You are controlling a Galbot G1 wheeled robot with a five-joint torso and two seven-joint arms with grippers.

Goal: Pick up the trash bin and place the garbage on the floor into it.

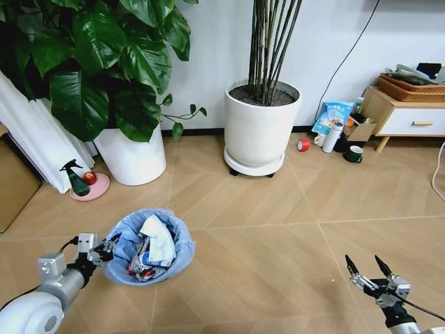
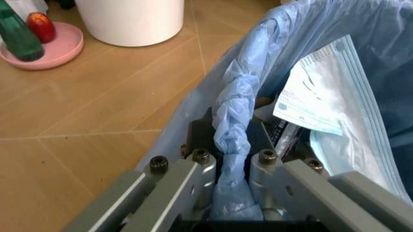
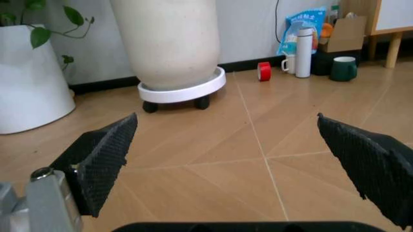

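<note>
Left gripper [image 1: 109, 245] at lower left of head view, jaws pinched on the trash bin [image 1: 149, 247] rim, blue liner bunched between them. Bin sits on the floor, lower-left centre, holding garbage [image 1: 154, 245], including one face mask. Right gripper [image 1: 368, 266] lower right, jaws spread wide, holding nothing. Two white plant pots [image 1: 261, 123] behind.

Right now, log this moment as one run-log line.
left gripper: shut on trash bin rim | garbage: inside bin | right gripper: open, empty, above bare floor
</note>
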